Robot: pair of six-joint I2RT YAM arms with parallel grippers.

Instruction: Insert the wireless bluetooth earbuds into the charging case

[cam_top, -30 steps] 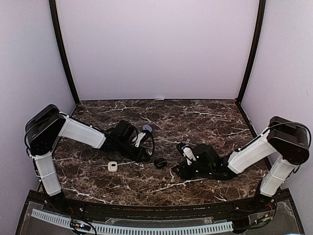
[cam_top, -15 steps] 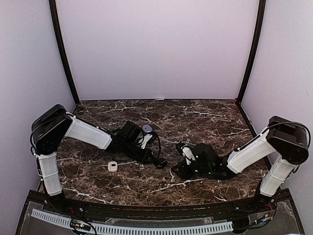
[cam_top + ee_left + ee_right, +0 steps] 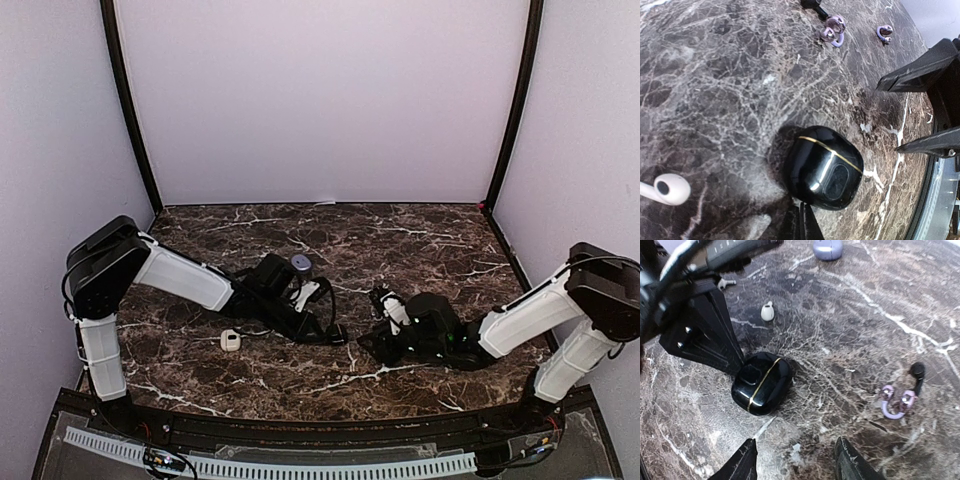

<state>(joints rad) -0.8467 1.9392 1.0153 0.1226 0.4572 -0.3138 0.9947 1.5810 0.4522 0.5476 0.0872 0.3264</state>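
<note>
Holding the left gripper (image 3: pixel 801 224) with its fingers pressed together and nothing between them, tips low over the marble table (image 3: pixel 715 75), right at the edge of the black charging case (image 3: pixel 824 167); not showing clearly whether tips and case are touching. Showing that case lying shut on the marble between the two grippers, glossy shell up, a thin gold line running along the lid seam. Holding the right gripper (image 3: pixel 796 462) with its fingers apart and empty, pointing at the case from the opposite side, near it but not touching.

Showing the wireless bluetooth earbuds (image 3: pixel 832 30) all lying outside the case, scattered on the marble:
- a white earbud (image 3: pixel 768 311) lying alone beside the left gripper's fingers, apart from the case
- a lilac ear-hook earbud (image 3: pixel 897 402) lying off to the case's other side, with a black earbud (image 3: pixel 916 372) just beside it
- a second lilac earbud (image 3: pixel 884 32) lying near those two

Showing a lilac case (image 3: pixel 827 248) sitting shut farther back, well apart from the rest.
</note>
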